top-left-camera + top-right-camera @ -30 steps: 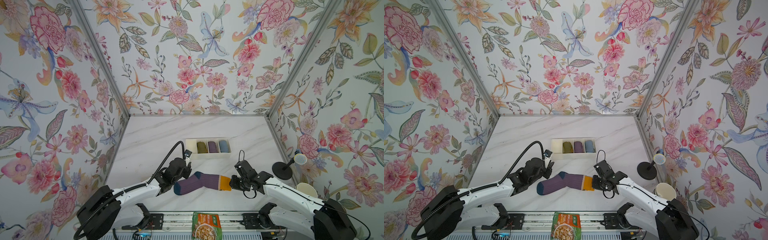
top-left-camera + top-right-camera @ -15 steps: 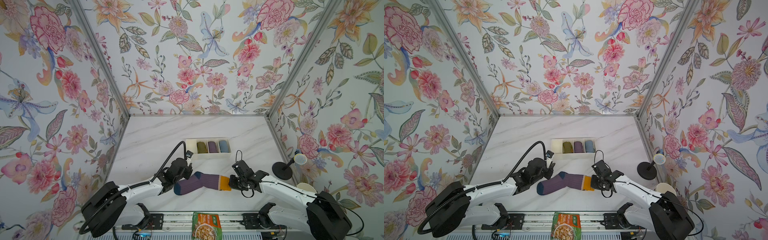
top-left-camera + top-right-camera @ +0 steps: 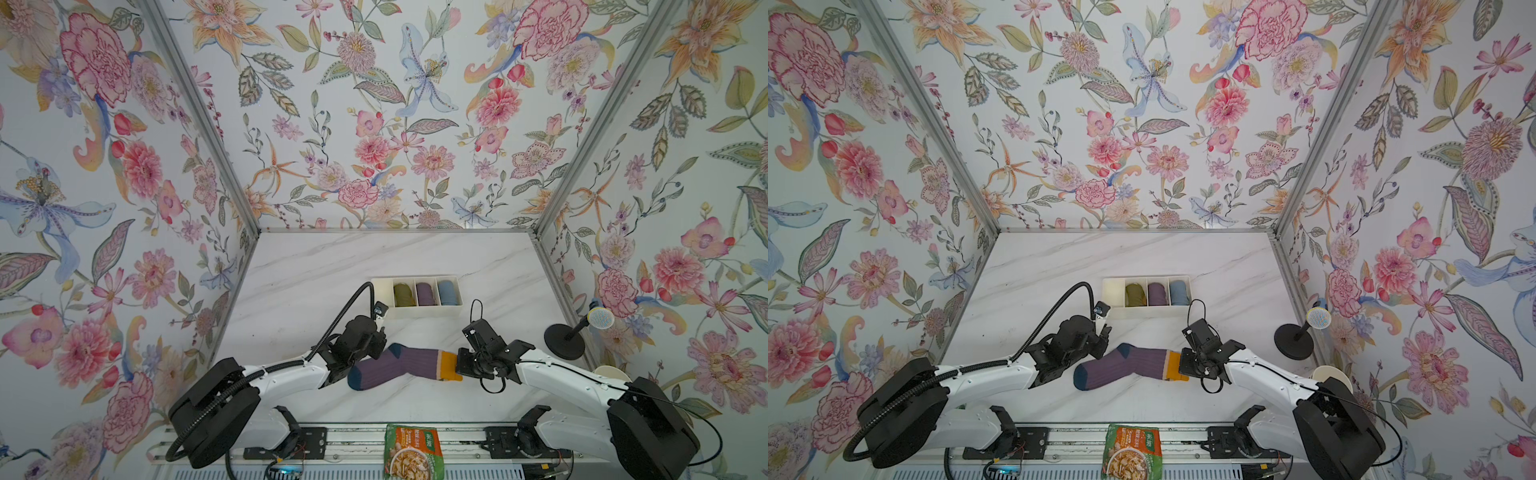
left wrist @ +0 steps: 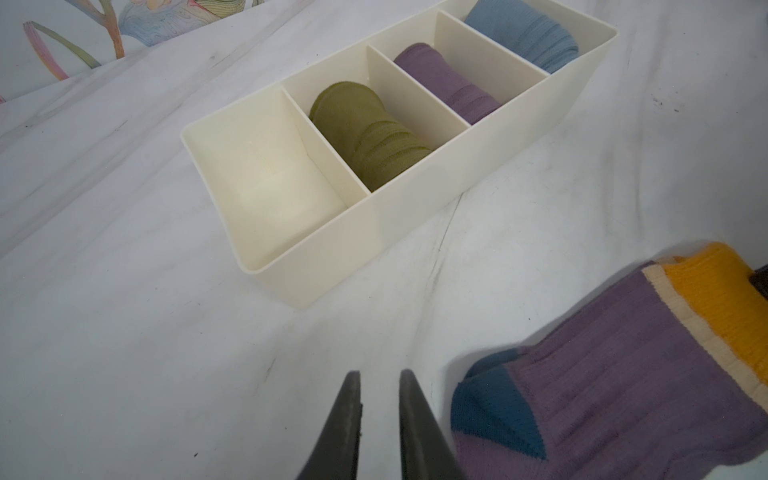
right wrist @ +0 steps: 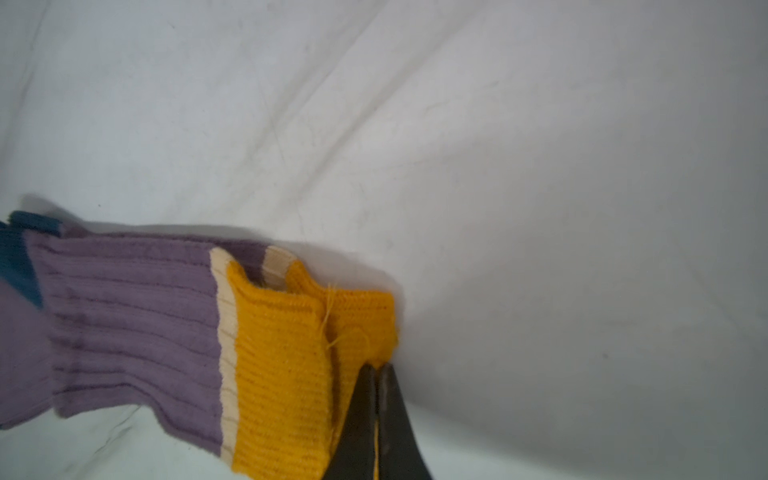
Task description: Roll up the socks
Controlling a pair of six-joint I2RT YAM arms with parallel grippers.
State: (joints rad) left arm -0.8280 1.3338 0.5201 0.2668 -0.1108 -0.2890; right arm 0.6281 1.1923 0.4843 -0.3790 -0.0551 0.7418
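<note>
The socks lie flat on the marble table, stacked as a pair: purple ribbed, dark blue toe and heel, pale band, yellow cuff. My right gripper is shut on the edge of the yellow cuff; fabric shows between its tips. At the heel end, my left gripper hovers low beside the blue heel. Its jaws stand a narrow gap apart with only bare table between them.
A cream divided tray stands behind the socks, holding olive, purple and light blue bundles; its left compartment holds nothing. A black microphone stand is at the right, a snack packet on the front rail.
My right gripper has closed onto the yellow cuff. The left gripper's jaws have narrowed slightly and it has stayed beside the heel. The socks have not shifted.
</note>
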